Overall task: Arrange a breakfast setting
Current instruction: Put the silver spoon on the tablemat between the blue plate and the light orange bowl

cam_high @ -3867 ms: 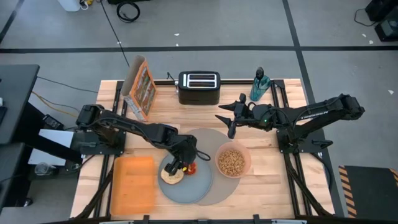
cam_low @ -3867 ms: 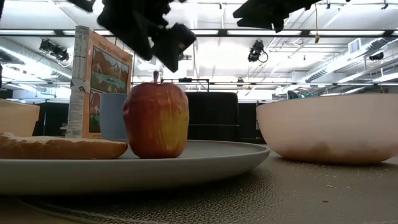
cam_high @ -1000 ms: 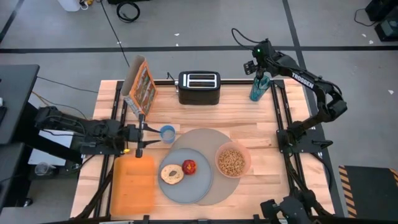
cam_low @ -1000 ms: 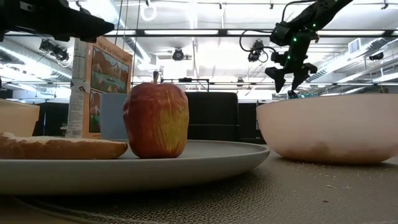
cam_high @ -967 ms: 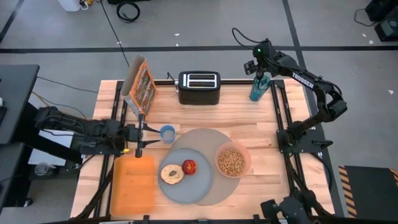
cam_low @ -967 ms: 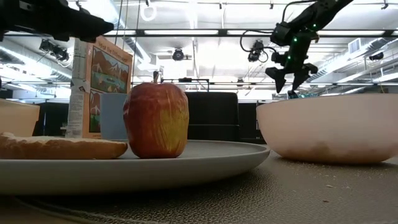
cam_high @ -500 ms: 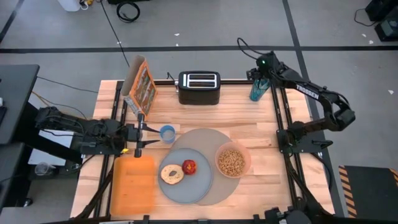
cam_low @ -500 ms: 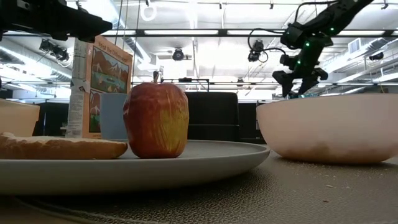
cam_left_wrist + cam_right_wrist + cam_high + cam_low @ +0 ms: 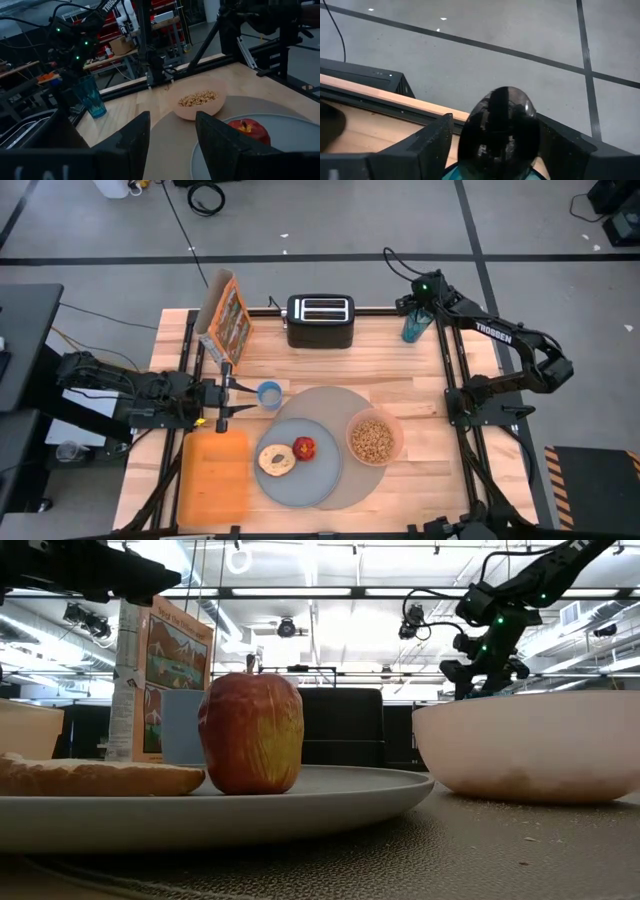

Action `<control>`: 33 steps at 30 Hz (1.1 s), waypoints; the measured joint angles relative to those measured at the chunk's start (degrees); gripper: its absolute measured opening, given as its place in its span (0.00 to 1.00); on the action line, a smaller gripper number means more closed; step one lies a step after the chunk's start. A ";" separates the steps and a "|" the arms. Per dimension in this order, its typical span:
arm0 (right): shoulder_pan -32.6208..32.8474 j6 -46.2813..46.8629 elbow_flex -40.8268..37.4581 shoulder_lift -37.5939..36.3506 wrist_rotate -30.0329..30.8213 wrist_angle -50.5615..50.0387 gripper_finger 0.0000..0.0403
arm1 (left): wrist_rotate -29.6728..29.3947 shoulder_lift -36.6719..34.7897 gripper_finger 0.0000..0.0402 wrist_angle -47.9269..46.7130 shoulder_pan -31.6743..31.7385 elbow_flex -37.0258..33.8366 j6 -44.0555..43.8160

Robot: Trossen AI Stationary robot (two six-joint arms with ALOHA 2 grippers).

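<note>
The grey mat [image 9: 330, 402] carries the blue-grey plate [image 9: 312, 486] with the bagel [image 9: 275, 460] and the red apple [image 9: 304, 448]. The pink cereal bowl [image 9: 398, 430] also sits on the mat. At the far right corner the metal spoon [image 9: 497, 130] stands bowl-up in a teal glass [image 9: 413, 327]. My right gripper [image 9: 419, 300] is open, with one finger on each side of the spoon's bowl; I cannot tell whether they touch it. My left gripper [image 9: 248, 393] hovers level at the table's left, open and with nothing between its fingers.
A small blue cup [image 9: 269, 393] stands just ahead of my left gripper. The black toaster [image 9: 320, 320] and a cereal box [image 9: 225, 320] stand along the far edge. An orange board [image 9: 213, 475] lies at the near left.
My right gripper has come down and across toward the table's far right corner. It has tipped further downward over the teal glass, so its fingers now flank the spoon's bowl.
</note>
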 joint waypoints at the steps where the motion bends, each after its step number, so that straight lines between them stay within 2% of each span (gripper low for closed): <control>1: 0.02 0.00 -0.06 0.00 0.00 0.05 0.68 | 0.00 0.00 0.41 0.00 0.00 0.00 0.00; 11: 0.02 -0.09 -0.15 0.02 -1.49 0.74 0.52 | 0.00 0.00 0.41 -0.02 0.00 0.00 -0.02; 23: 0.02 -0.17 0.19 -0.35 -2.21 1.51 0.52 | 0.00 0.02 0.41 -0.02 0.00 0.00 -0.02; 33: 0.02 -0.15 0.26 -5.43 -3.84 1.44 0.52 | 0.00 0.02 0.41 -0.04 0.04 0.00 0.07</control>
